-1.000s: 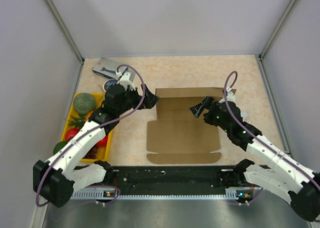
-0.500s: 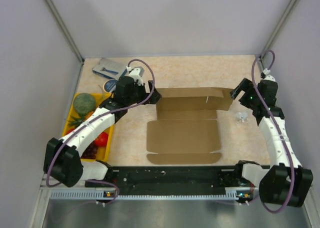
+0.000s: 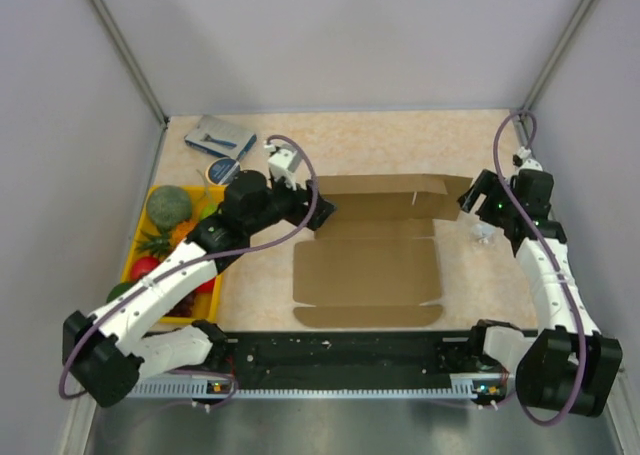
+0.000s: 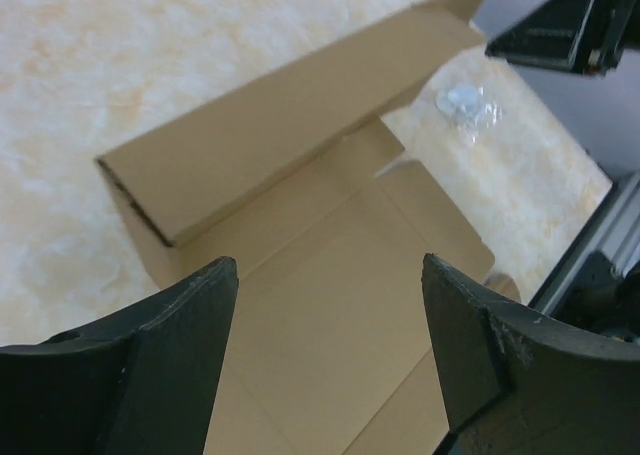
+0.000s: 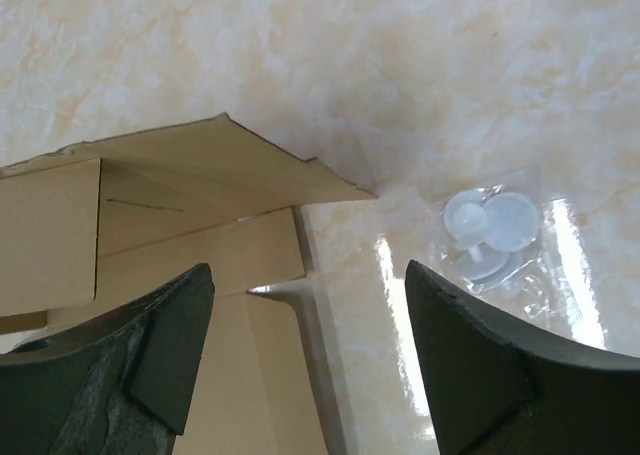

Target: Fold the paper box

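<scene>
The paper box (image 3: 366, 270) lies opened out on the middle of the counter (image 3: 400, 140), with its far panel tilted up along the back edge. The left fingers (image 4: 170, 355) hang spread wide above the box's far left corner, grasping nothing. The right fingers (image 5: 470, 365) are likewise released, hovering by the far right corner, where a clear packet of white discs (image 5: 490, 233) lies just beside the cardboard. A yellow tray (image 3: 135, 239) of fruit sits well to the left.

brown cardboard paper box (image 3: 365, 270), flat mid-table, rear flap raised
</scene>
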You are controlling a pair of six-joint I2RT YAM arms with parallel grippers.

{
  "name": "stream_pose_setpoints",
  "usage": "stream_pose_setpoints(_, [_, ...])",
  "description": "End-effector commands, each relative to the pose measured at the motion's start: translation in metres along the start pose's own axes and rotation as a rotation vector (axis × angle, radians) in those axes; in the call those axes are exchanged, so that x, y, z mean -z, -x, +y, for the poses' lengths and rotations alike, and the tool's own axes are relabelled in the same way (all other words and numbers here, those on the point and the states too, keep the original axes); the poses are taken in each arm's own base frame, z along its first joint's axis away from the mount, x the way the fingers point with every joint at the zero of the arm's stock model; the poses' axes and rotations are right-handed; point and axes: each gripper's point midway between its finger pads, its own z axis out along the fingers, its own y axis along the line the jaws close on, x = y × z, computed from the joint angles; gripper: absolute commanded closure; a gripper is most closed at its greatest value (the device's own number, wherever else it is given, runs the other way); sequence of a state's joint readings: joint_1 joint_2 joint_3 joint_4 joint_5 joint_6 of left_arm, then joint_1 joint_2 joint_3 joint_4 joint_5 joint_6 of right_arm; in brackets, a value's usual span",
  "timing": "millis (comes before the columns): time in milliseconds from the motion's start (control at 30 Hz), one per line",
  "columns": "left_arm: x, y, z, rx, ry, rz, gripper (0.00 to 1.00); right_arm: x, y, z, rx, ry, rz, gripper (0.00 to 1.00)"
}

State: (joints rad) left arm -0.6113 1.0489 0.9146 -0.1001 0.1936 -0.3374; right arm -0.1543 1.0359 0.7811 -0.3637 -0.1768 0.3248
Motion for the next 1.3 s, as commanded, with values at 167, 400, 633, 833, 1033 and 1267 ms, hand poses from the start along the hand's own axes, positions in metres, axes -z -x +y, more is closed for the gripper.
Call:
stream_pose_setpoints(167, [-0.026,0.024,0.001,-0.039,0.081,0.009,0.11,0.038,0.022,0.049,-0.181,0.224,-0.082,0.25])
stream_pose_setpoints(400, [-0.023,0.046,0.040,0.133,0.107,-0.040,0.05,0.048,0.054,0.112,-0.073,0.251,0.118,0.24])
stream_pose_setpoints(633, [-0.049,0.019,0.045,0.222,0.035,0.062,0.16,0.032,0.041,0.139,-0.039,0.246,0.315,0.30])
stream_pose_setpoints(833, [-0.005,0.020,0.066,0.051,0.160,-0.125,0.13,0.025,0.028,0.143,-0.048,0.260,0.356,0.33])
stream_pose_setpoints(1033, [0.002,-0.032,0.076,-0.049,0.148,-0.222,0.11,0.021,0.022,0.143,-0.069,0.262,0.372,0.32])
stream_pose_setpoints(1267, [-0.029,-0.066,0.077,-0.245,0.288,-0.269,0.37,0.025,0.022,0.152,-0.096,0.311,0.368,0.32])
